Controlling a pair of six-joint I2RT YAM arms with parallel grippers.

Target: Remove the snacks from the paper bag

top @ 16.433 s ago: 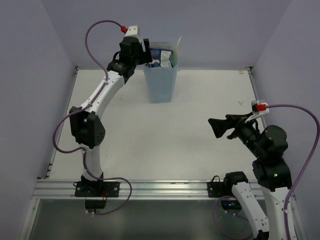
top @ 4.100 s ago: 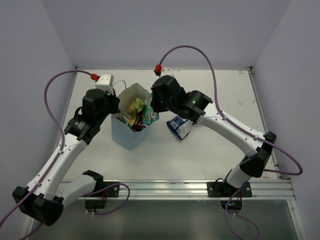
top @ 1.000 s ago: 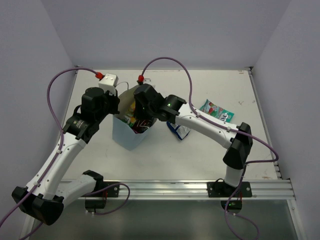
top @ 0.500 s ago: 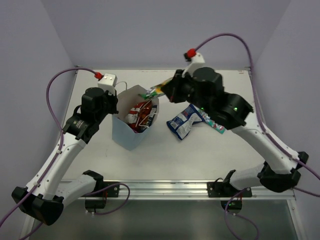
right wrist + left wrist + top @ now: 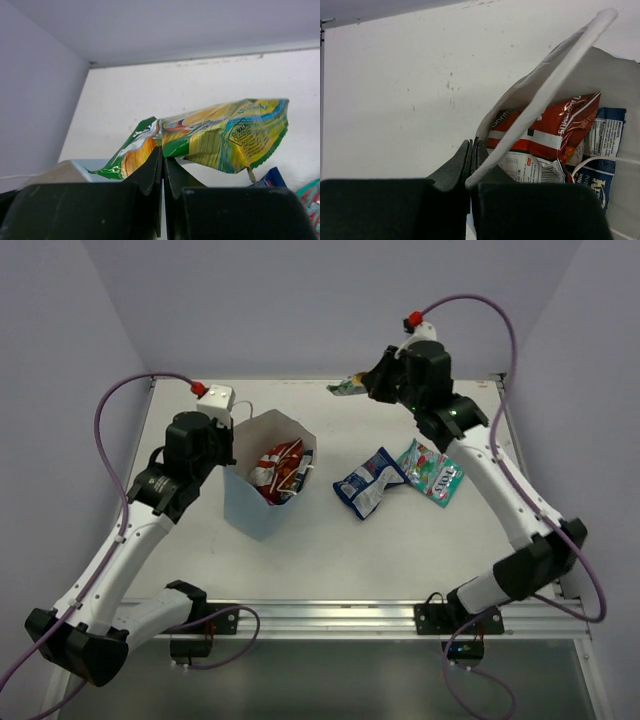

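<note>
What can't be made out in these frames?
- Packets left in the paper bag: top view, the red-white packet and bag wall cover any beneath; left wrist view, the frame edge cuts them off.
- Whether the left tool pinches bag wall or handle: left wrist view, its own body hides it.
- Print on the yellow-green packet: top view, too small.

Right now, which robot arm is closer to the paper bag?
Left. The left jaws are shut on the edge of the paper bag; the right jaws are off to its right, holding the yellow-green packet.
</note>
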